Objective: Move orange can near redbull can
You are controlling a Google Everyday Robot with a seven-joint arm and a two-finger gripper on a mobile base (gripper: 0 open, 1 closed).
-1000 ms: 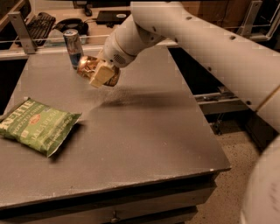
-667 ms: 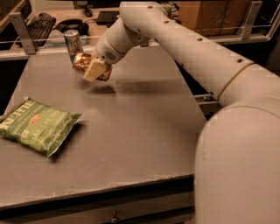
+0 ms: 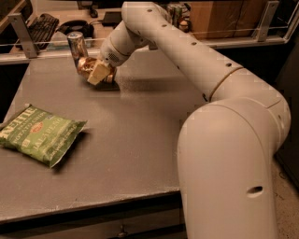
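Note:
The orange can [image 3: 86, 66] is a shiny orange-gold can in my gripper [image 3: 97, 73] at the far left of the grey table [image 3: 140, 126], low over or on the surface. The gripper's pale fingers [image 3: 98, 73] are opening around the can and hide its right side. The redbull can [image 3: 76, 45], slim with a silver top, stands upright just behind and left of the orange can, very close to it; I cannot tell if they touch. My white arm [image 3: 187, 51] reaches in from the right.
A green chip bag [image 3: 38, 134] lies flat at the table's left front. Behind the table runs a rail with a keyboard [image 3: 41, 24], a dark object and more cans [image 3: 176, 13] beyond it. The table's front edge is near the bottom.
My gripper has carried the orange can left and down toward the table surface, ending right beside the redbull can. The arm has swung further across the view.

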